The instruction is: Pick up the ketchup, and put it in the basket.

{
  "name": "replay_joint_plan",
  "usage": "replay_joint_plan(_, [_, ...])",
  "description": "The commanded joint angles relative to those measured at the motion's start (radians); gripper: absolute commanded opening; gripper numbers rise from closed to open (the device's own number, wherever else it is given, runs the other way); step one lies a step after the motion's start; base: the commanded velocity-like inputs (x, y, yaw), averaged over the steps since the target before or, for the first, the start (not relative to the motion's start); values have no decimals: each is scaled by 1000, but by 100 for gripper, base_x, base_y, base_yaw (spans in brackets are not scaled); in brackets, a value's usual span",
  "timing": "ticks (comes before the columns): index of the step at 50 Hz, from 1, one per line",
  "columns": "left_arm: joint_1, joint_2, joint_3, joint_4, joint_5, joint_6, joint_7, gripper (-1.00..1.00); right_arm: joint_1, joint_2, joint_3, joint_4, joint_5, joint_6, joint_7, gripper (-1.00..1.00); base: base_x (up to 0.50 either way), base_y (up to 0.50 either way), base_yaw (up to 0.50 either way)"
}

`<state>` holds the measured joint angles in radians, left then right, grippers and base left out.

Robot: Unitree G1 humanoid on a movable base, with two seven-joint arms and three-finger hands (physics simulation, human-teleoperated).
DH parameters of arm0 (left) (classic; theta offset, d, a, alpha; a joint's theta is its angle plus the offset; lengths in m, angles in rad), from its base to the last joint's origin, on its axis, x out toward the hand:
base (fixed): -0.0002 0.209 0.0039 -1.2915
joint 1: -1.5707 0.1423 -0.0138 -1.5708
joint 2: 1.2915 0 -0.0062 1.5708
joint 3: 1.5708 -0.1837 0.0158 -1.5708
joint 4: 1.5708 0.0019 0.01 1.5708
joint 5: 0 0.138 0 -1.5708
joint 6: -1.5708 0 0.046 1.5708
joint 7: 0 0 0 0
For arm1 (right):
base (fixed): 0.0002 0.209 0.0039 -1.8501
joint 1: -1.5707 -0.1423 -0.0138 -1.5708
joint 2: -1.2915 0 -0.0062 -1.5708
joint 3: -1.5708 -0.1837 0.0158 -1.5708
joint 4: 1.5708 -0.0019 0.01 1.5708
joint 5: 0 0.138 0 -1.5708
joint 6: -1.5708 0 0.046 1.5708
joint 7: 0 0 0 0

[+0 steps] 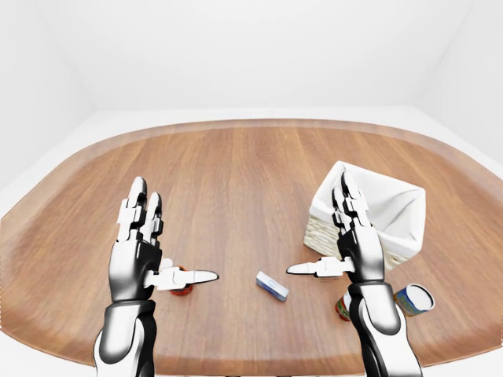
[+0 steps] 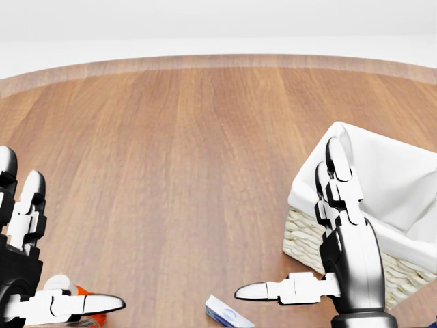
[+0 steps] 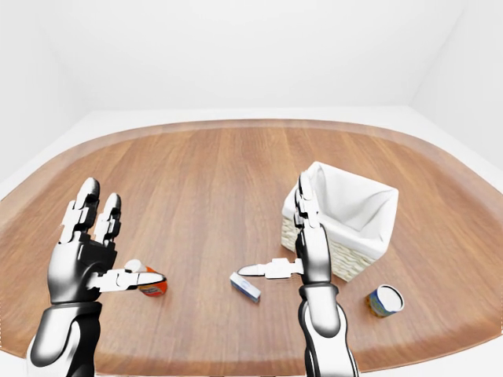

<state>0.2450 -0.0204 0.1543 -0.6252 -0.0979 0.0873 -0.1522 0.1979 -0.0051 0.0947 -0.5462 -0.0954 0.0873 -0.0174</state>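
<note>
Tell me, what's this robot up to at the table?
It is after the ketchup, which stands on the table just behind its left robot hand. Both that and the right robot hand are open and hold nothing. The basket, lined in white, sits empty to the right. A small box and a can lie untouched nearby.

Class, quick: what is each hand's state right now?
Left hand: open, holding nothing.
Right hand: open, holding nothing.
</note>
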Motion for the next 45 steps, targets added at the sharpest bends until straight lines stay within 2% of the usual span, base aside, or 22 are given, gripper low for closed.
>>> replay_joint_plan(1, [0,0,-2,0,2,0,0,100,0,0,-1,-3,2,0,1,100,50,0,0])
replay_joint_plan(9, [1,-1,-2,3,4,0,2,100,0,3,-5,-1,-2,0,-12,100,50,0,0])
replay_joint_plan(17, [10,-1,-9,2,17,0,4,100,-8,5,-15,14,2,0,-20,100,0,0,0])
replay_joint_plan(25, [46,-11,18,-2,30,0,-2,100,0,4,-11,6,4,0,-15,100,0,0,0])
replay_joint_plan(30, [70,-22,72,-6,31,0,-27,100,5,3,-6,-5,1,0,-16,100,0,0,0])
replay_joint_plan(33, [80,-31,91,26,63,0,-33,100,5,3,-6,-1,4,0,-15,100,0,0,0])
replay_joint_plan(35, [86,-35,107,45,62,-15,-46,100,5,2,-5,4,5,0,-15,100,0,0,0])
replay_joint_plan(37, [82,-35,135,81,70,-42,-51,100,6,2,-2,4,4,0,-15,100,0,0,0])
replay_joint_plan(41, [71,-36,164,120,80,-67,-61,100,5,2,-1,5,4,0,-15,100,0,0,0])
replay_joint_plan(45, [51,-26,185,193,94,-113,-57,100,4,1,-1,2,3,0,-15,100,0,0,0])
